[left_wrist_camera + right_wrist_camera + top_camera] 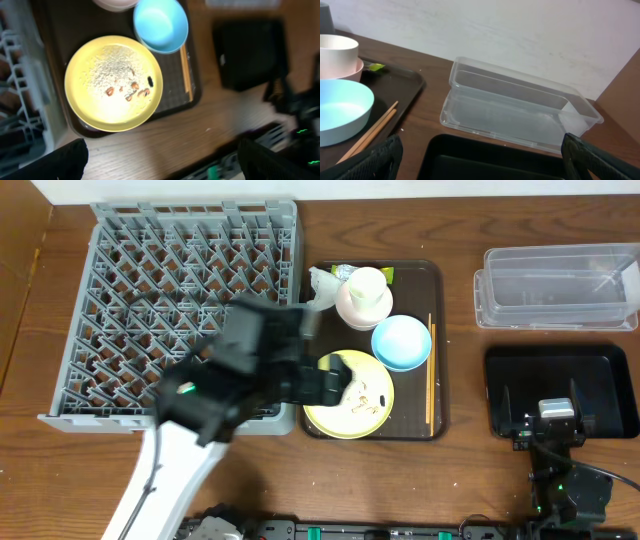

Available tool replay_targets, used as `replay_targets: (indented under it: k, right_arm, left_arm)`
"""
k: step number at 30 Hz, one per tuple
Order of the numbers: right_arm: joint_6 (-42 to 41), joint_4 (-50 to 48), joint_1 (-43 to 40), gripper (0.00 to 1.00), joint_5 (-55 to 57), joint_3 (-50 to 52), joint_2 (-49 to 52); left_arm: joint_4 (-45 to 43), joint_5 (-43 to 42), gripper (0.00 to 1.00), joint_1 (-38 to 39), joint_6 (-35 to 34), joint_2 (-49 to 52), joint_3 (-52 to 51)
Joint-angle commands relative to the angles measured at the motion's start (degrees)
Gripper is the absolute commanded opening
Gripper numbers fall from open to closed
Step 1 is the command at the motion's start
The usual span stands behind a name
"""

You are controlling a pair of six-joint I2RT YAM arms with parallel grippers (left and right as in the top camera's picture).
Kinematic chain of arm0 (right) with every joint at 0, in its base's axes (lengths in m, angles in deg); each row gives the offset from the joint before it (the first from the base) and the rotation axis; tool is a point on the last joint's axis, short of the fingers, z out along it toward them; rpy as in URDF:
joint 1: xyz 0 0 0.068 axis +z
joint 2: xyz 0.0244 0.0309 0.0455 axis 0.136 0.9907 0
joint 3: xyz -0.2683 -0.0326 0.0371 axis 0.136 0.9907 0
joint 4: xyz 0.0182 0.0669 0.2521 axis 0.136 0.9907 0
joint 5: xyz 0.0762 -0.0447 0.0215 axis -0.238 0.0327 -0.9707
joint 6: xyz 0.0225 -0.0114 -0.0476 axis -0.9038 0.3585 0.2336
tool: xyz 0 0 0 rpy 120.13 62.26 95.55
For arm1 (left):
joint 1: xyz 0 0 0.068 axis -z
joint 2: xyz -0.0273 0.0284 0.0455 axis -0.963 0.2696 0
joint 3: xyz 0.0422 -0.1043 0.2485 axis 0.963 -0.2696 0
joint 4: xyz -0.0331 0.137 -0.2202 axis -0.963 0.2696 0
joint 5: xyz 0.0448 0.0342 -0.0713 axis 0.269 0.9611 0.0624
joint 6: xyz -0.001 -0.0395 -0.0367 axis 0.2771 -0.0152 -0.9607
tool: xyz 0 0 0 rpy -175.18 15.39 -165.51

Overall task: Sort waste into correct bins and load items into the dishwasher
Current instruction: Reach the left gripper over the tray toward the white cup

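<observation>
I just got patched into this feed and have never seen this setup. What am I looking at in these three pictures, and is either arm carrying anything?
Two robot arms work at a wooden table. One picture is from a fixed camera overhead; the other two come from a camera on each wrist.

From above: the grey dish rack is on the left. Beside it the brown tray holds the yellow plate with crumbs, the blue bowl, the cream cup nested in a pink bowl, chopsticks and a napkin. On the right sit the clear tub and black bin.

The left end effector hovers open over the plate; the right end effector is open by the black bin. Neither holds anything.
</observation>
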Motion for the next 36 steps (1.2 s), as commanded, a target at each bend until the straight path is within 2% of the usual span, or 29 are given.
replay_targets:
  k: [1, 4, 7, 11, 14, 19, 21, 25, 26, 28, 34, 35, 36]
  right_arm:
    - [0.68, 0.22, -0.33, 0.99, -0.11, 0.13, -0.35]
    - [0.68, 0.22, -0.33, 0.99, -0.11, 0.13, -0.35]
    - [0.68, 0.24, -0.33, 0.99, -0.11, 0.13, -0.35]
    - [0.68, 0.22, -0.33, 0.99, -0.11, 0.13, -0.35]
    - [0.68, 0.22, -0.33, 0.99, -0.11, 0.13, -0.35]
    - [0.66, 0.22, -0.33, 0.99, -0.11, 0.13, -0.35]
    - [0.68, 0.22, -0.33, 0.99, -0.11, 0.13, -0.35]
    - [0.68, 0.22, -0.33, 0.99, -0.11, 0.13, -0.35]
    - [0.68, 0.22, -0.33, 0.99, -0.11, 0.13, -0.35]
    - [0.68, 0.22, -0.33, 0.99, -0.11, 0.13, -0.35]
    - [0.68, 0.22, -0.33, 0.99, -0.11, 0.13, -0.35]
    - [0.68, 0.22, -0.33, 0.99, -0.11, 0.13, -0.35]
    - [0.68, 0.22, -0.33, 0.99, -0.11, 0.13, -0.35]
  left_arm:
    - [3.52, 16.26, 0.96, 8.72, 2.89, 8.48, 7.08]
    - [9.27, 16.39, 0.96, 10.10, 2.91, 15.30, 14.19]
    - [20.98, 16.44, 0.96, 10.08, 2.89, 26.10, 26.67]
    - [23.21, 16.39, 0.96, 10.49, 2.82, 32.09, 30.93]
    - [19.98, 16.39, 0.96, 10.95, 2.80, 34.07, 30.49]
    - [12.26, 14.88, 0.96, 10.95, -4.24, 35.63, 29.64]
    - [10.01, 15.23, 0.96, 10.93, -4.20, 35.65, 29.64]
    - [4.26, 21.09, 0.96, 10.88, -3.98, 35.69, 29.64]
    - [0.57, 23.26, 0.95, 10.88, -1.86, 35.98, 29.53]
    - [-3.82, 23.23, 0.85, 10.88, 2.71, 36.74, 29.53]
    - [-12.50, 24.50, 0.91, 10.82, 15.93, 41.99, 29.53]
    - [-13.44, 26.51, 0.91, 10.75, 16.48, 43.25, 29.53]
    - [-14.58, 29.44, 0.84, 10.78, 16.44, 44.65, 29.53]
